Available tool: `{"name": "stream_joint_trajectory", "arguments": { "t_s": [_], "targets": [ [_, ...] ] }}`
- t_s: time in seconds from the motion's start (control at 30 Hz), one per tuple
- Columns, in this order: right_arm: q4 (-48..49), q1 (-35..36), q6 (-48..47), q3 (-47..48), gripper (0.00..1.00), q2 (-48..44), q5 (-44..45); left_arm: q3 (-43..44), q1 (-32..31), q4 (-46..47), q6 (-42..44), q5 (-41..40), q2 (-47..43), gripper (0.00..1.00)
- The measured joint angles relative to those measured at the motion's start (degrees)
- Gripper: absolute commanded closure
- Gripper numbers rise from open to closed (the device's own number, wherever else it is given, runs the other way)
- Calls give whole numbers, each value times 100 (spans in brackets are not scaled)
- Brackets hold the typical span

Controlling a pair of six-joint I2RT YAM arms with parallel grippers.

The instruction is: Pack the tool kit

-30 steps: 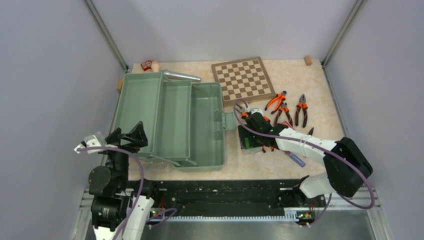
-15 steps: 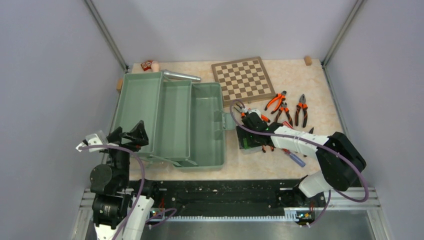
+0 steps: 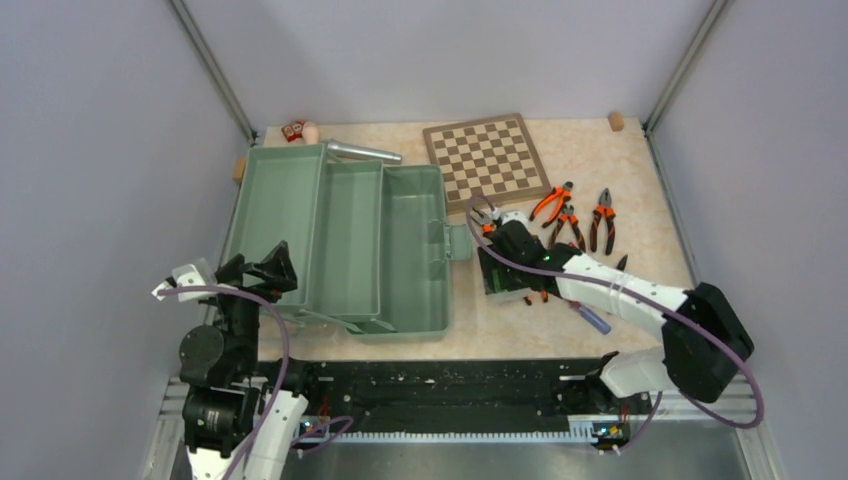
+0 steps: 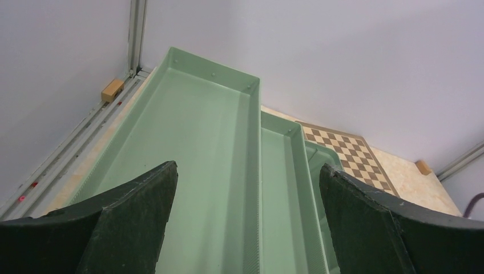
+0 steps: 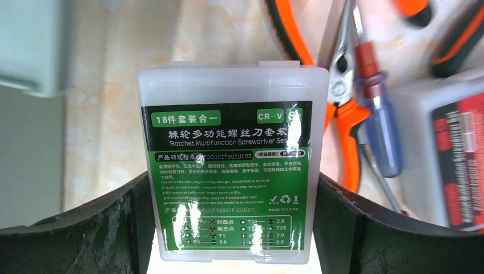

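Observation:
The sage-green toolbox [image 3: 340, 240] lies open at the left of the table, and its trays [image 4: 217, 142] hold nothing. My left gripper [image 3: 255, 272] hovers open over the box's near-left corner, with nothing between its jaws [image 4: 246, 166]. The green bit case [image 5: 228, 142] is just off the table to the right of the box [image 3: 497, 275]. My right gripper [image 5: 231, 177] holds it, a finger against each long side. Orange-handled pliers [image 5: 342, 114], a blue screwdriver [image 5: 379, 137] and the red bit case [image 5: 451, 154] lie just beside it.
More orange-handled pliers [image 3: 603, 220] lie further right. The chessboard [image 3: 486, 160] sits at the back centre. A silver metal rod [image 3: 360, 151] rests behind the toolbox. A small wooden block [image 3: 615, 121] is at the back right corner, and small red pieces [image 3: 293, 130] at the back left.
My right gripper's jaws have narrowed onto the green bit case, and the arm has shifted slightly. The left arm has not moved.

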Motion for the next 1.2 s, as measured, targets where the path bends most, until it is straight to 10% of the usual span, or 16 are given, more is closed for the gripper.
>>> {"name": "stream_joint_trajectory", "arguments": {
  "t_s": [0.43,1.2],
  "targets": [
    [-542,424,-894,1869,46,-815,177,129,0,-26,-9,-9,0,2],
    [981,1945,-3281,4030,44,2035,-3045,348,0,-326,98,-404,-129,2]
  ]
}}
